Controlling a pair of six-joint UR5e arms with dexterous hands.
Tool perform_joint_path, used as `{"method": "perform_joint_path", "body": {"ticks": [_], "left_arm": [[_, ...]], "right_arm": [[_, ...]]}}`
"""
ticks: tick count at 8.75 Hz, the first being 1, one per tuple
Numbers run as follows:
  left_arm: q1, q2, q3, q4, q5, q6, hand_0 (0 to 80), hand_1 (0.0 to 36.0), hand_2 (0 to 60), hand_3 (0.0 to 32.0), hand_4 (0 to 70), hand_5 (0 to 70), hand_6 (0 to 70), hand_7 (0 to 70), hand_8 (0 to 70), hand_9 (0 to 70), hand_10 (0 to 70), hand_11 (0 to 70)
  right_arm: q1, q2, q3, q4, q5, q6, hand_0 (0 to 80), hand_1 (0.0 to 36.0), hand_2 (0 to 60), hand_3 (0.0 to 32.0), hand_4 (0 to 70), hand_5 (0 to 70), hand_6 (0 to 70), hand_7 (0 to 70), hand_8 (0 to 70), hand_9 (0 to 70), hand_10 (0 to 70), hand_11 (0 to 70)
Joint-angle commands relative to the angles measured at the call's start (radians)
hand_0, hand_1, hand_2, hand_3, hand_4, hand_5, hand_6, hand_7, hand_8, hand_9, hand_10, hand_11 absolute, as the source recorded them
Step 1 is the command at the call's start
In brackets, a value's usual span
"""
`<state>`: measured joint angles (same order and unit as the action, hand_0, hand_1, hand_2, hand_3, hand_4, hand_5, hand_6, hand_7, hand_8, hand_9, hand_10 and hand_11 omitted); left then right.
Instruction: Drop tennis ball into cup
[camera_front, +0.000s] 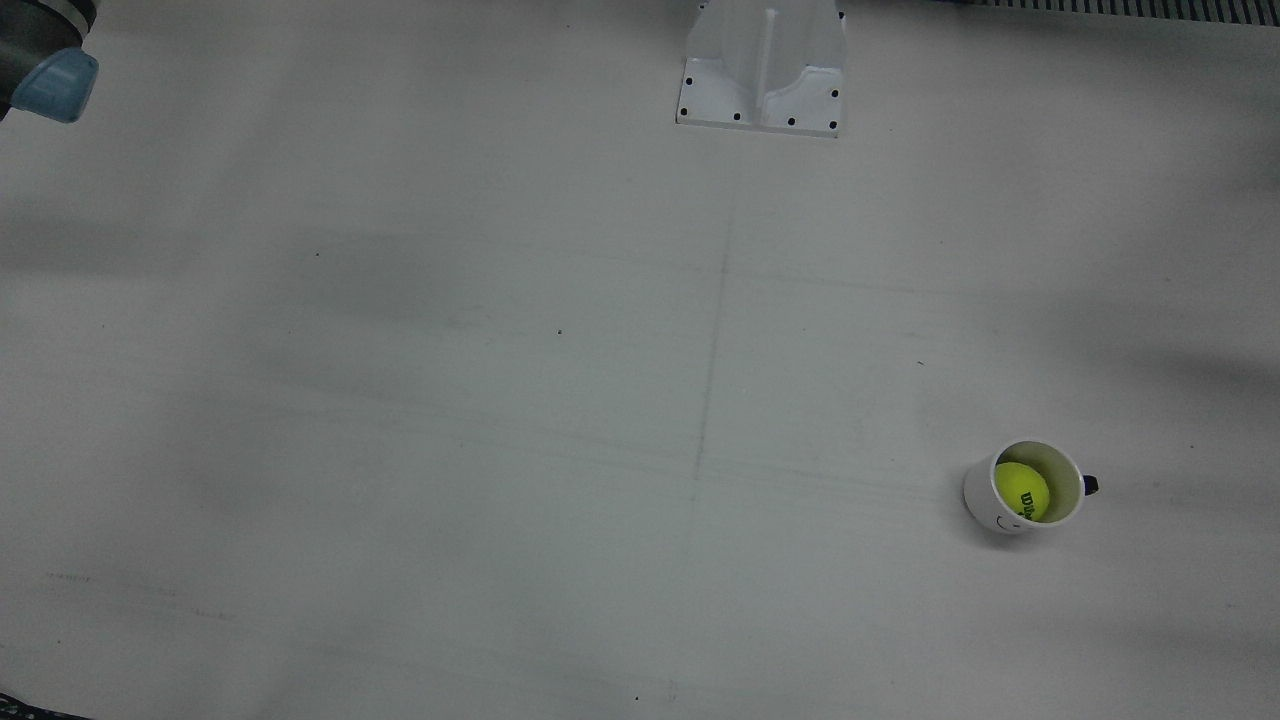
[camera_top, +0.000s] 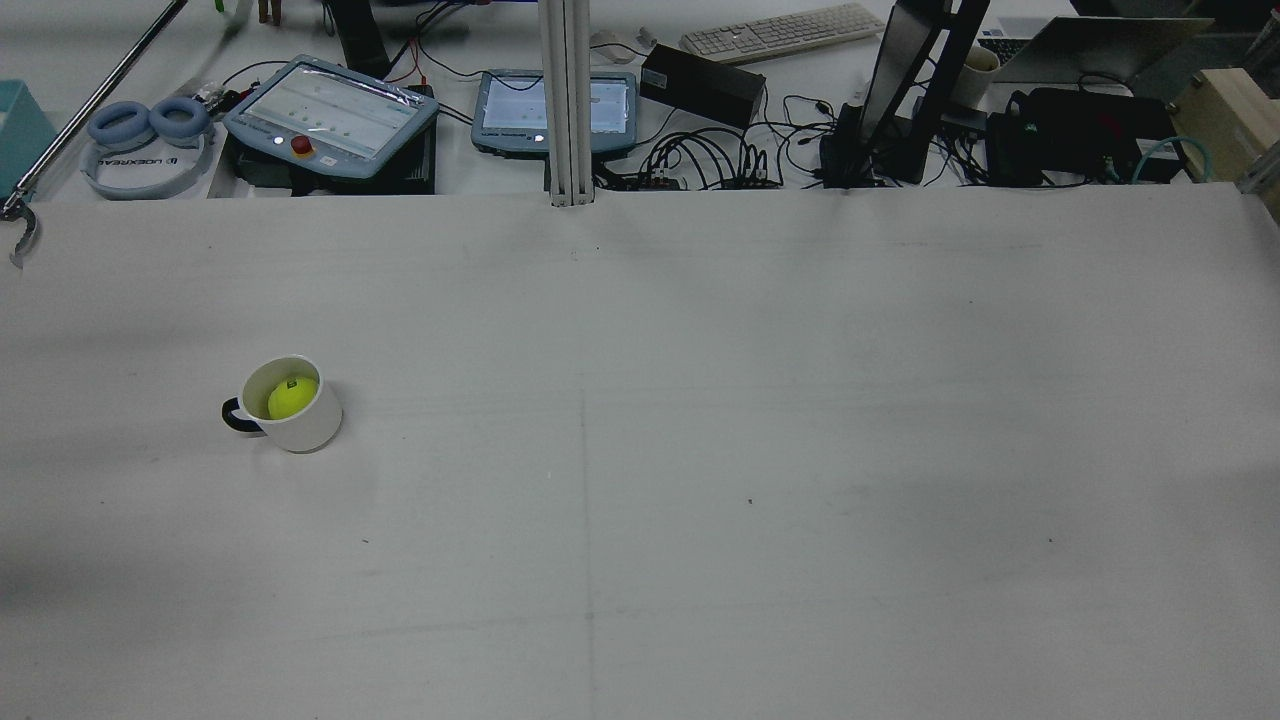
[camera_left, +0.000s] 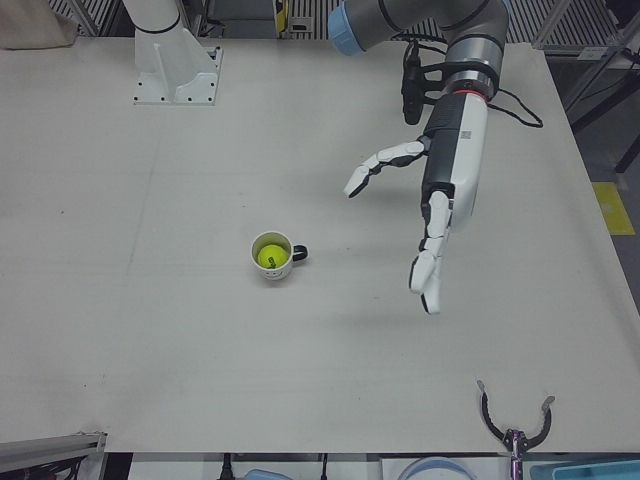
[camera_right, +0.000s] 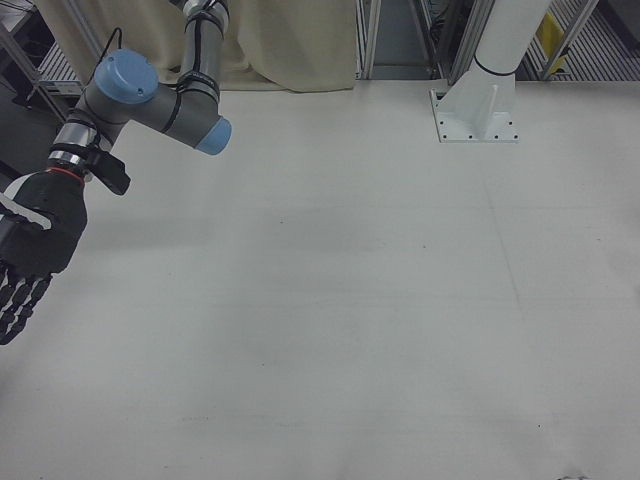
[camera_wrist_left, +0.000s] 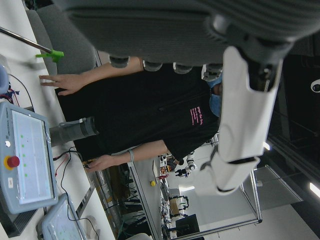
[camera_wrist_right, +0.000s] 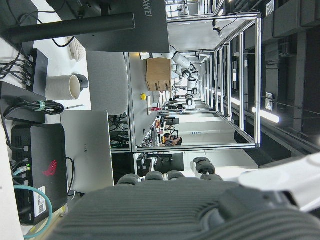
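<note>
Rear view: fuzzy round ball inside glossy cup.

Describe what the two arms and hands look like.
Both arms are grey tubes with light blue joint caps. The left hand is white with segmented fingers, a red ring at its wrist and black cable alongside. The right hand is black, also red-ringed.

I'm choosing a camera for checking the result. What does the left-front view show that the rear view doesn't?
Only the left-front view shows the left hand, open and raised to one side of the cup, plus a white pedestal. Only the rear view shows the two tablets and a keyboard beyond the table. Both show the ball inside the upright cup on the table.
</note>
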<state>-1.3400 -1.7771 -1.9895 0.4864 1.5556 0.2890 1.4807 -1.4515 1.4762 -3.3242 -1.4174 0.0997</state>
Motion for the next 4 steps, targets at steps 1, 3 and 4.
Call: {"method": "perform_joint_path", "body": {"ticks": [1,3,4], "left_arm": [[-0.036,0.039,0.009,-0.006,0.006,0.001,65.3,36.0,49.1,0.0,0.0,9.9,0.6,0.0,0.0,0.0,0.0,0.0],[-0.036,0.042,0.001,-0.003,0.006,-0.001,69.8,36.0,50.6,0.0,0.0,10.4,0.9,0.0,0.0,0.0,0.0,0.0],[-0.037,0.042,-0.003,-0.003,0.006,-0.001,73.4,36.0,50.4,0.0,0.0,10.6,1.1,0.0,0.0,0.0,0.0,0.0]], "right_arm": [[0.0,0.0,-0.001,0.0,0.0,0.0,0.0,0.0,0.0,0.0,0.0,0.0,0.0,0.0,0.0,0.0,0.0,0.0],[0.001,-0.001,0.001,0.0,0.0,0.0,0.0,0.0,0.0,0.0,0.0,0.0,0.0,0.0,0.0,0.0,0.0,0.0],[0.0,-0.001,-0.001,0.0,0.0,0.0,0.0,0.0,0.0,0.0,0.0,0.0,0.0,0.0,0.0,0.0,0.0,0.0]]}}
